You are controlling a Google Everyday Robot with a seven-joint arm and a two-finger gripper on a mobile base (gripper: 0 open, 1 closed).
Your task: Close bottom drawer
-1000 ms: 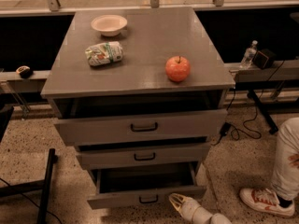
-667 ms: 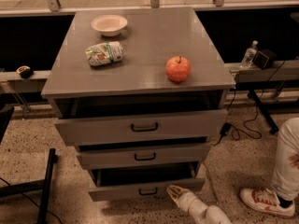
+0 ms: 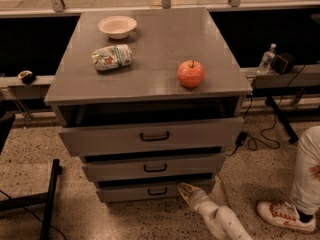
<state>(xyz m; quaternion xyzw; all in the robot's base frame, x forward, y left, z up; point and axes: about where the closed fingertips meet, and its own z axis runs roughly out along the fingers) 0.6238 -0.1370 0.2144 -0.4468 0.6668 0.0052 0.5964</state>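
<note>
1. nearest us, at the foot of the cabinet (image 3: pixel 160 49), we see the gripper (image 3: pixel 186 190) low by the floor, its tip at the right part of the bottom drawer (image 3: pixel 130 192); it is shut.
2. the bottom drawer is the cabinet's lowest tier, sticking out slightly.
3. on the cabinet top: a red apple (image 3: pixel 190 74) front right, a snack bag (image 3: pixel 112 57) left, and a bowl (image 3: pixel 117 26) at the back left.

High frontal camera looks down on cabinet (image 3: pixel 150 59), claw (image 3: pixel 187 189) low in frame.
</note>
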